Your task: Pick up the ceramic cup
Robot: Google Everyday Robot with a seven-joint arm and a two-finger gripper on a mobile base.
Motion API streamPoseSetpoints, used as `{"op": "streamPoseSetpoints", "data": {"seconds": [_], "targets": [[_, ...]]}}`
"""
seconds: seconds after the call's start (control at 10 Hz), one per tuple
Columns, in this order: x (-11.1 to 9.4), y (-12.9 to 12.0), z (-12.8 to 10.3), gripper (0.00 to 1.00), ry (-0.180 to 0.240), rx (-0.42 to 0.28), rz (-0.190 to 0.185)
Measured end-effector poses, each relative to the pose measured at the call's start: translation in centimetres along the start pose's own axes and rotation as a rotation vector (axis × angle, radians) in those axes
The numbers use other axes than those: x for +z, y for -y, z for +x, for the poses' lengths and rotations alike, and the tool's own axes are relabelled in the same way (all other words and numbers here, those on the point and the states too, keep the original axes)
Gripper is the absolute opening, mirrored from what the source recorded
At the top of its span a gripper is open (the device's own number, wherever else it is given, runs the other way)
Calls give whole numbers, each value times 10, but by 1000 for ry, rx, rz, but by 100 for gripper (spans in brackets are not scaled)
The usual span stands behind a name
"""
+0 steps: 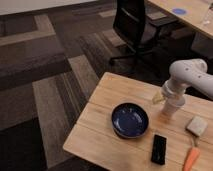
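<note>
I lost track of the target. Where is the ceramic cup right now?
The small pale ceramic cup stands on the wooden table at centre right of the camera view, right of the wide dark blue bowl, directly beneath the tool.

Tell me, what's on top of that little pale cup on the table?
The robot's claw sits right over the ceramic cup, hiding its rim and inside. Only the cup's lower part shows, standing on the wooden table.
</note>
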Motion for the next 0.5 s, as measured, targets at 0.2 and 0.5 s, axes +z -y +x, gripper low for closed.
{"op": "streamPoseSetpoints", "data": {"seconds": [0.2,0.5], "targets": [[-14,8,-12,9,28,12,52],[-59,-5,-34,0,57,64,72]]}}
